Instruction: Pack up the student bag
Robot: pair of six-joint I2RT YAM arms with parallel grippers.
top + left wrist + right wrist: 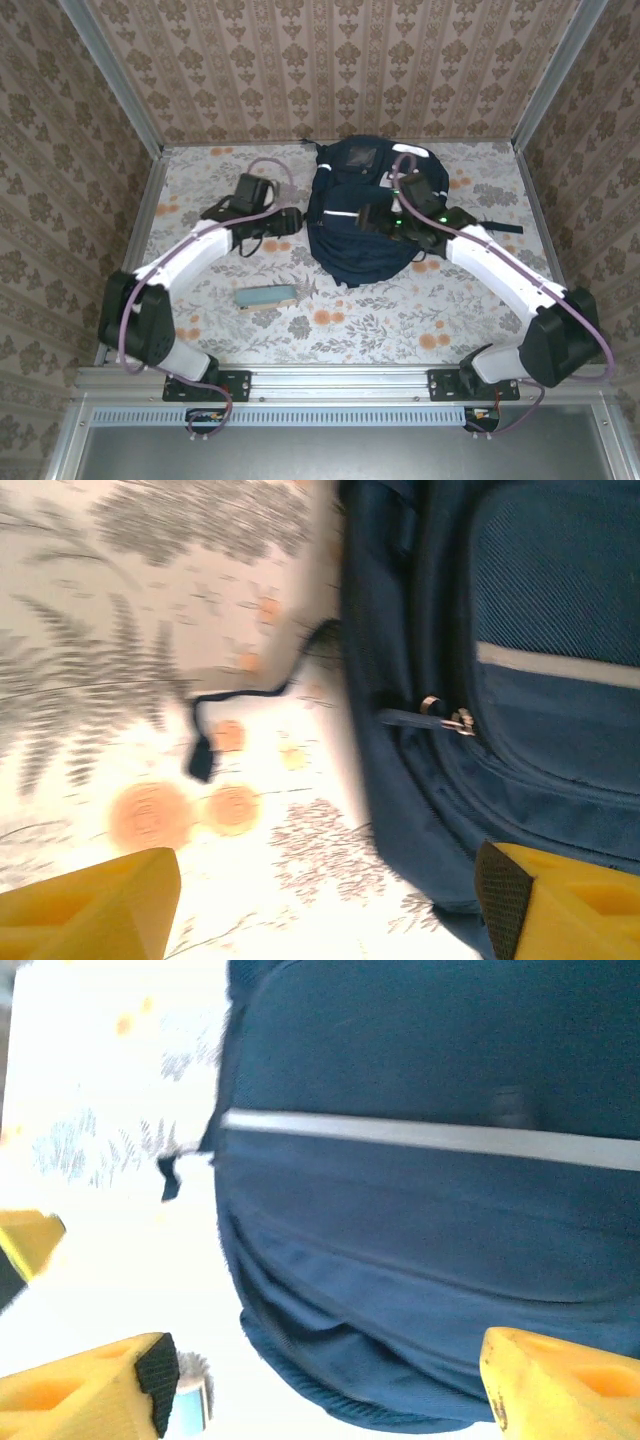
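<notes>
The student bag (pixel 355 235), a large navy backpack with white reflective stripes, lies flat at the back centre-right of the table. My left gripper (pixel 288 222) hovers at the bag's left edge, its yellow fingers (pixel 90 910) spread wide with nothing between them. The left wrist view shows the student bag (pixel 520 640) with a zipper pull (pixel 445 718) lying on its closed seam. My right gripper (pixel 370 218) hangs over the middle of the bag. In the right wrist view it (pixel 325 1390) stands open above the student bag (pixel 420 1250), gripping nothing.
A flat light-blue item (pixel 265 296) lies on the flowered tablecloth in front of the bag, left of centre, and its corner (pixel 190 1405) peeks in beside my right gripper's left finger. A thin dark cord (pixel 215 720) trails from the bag onto the cloth. Wallpapered walls close in three sides.
</notes>
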